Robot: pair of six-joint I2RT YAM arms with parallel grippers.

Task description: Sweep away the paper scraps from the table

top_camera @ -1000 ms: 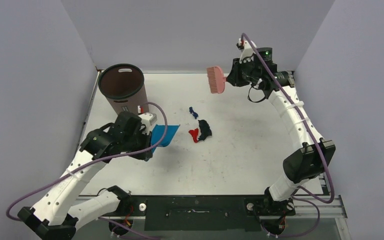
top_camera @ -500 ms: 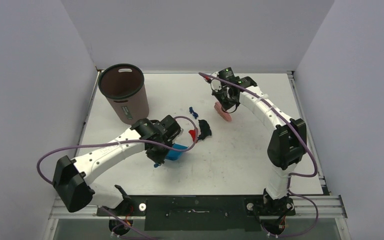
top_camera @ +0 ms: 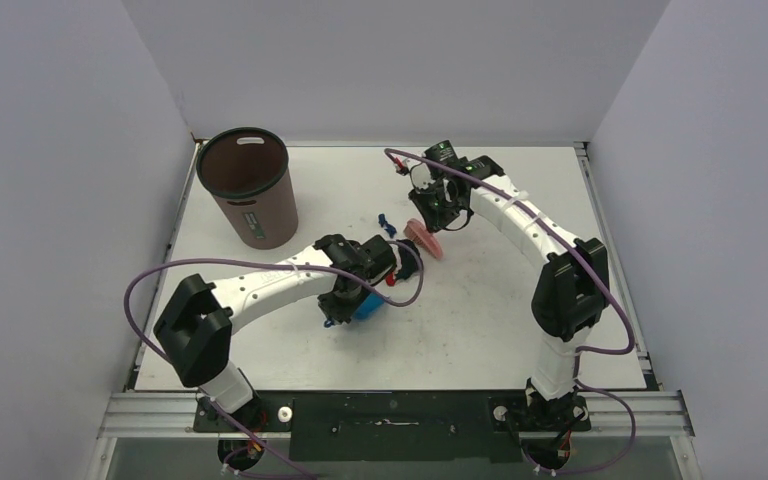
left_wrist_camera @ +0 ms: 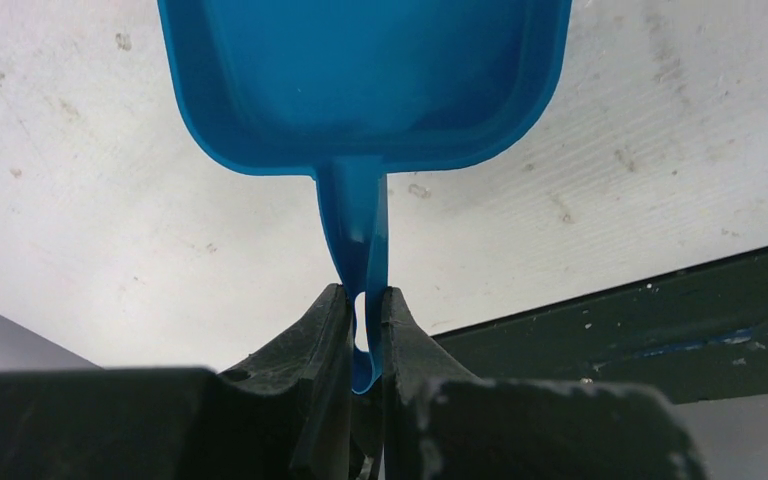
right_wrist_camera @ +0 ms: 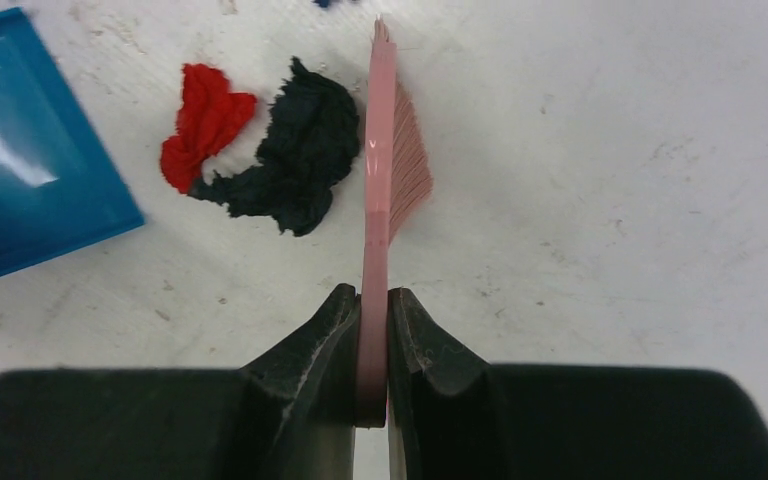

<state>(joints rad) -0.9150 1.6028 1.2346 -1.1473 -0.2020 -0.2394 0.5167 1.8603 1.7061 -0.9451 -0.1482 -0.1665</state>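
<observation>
A dark navy paper scrap (right_wrist_camera: 300, 160) and a red scrap (right_wrist_camera: 205, 120) lie together on the white table (top_camera: 500, 300). A small blue scrap (top_camera: 385, 220) lies just beyond them. My right gripper (right_wrist_camera: 373, 330) is shut on the pink brush (right_wrist_camera: 390, 150), whose bristles rest on the table against the dark scrap's right side; the brush also shows in the top view (top_camera: 426, 240). My left gripper (left_wrist_camera: 365, 320) is shut on the handle of the blue dustpan (left_wrist_camera: 360, 80), which sits low on the table left of the scraps (right_wrist_camera: 20, 190). In the top view my left wrist hides part of the red scrap.
A brown waste bin (top_camera: 248, 185) stands at the table's far left corner. The metal rail (top_camera: 390, 410) runs along the near edge. Grey walls close in three sides.
My right arm came down from high at the back and brought the brush left, against the scraps. My left arm carried the dustpan right, close to the scraps.
</observation>
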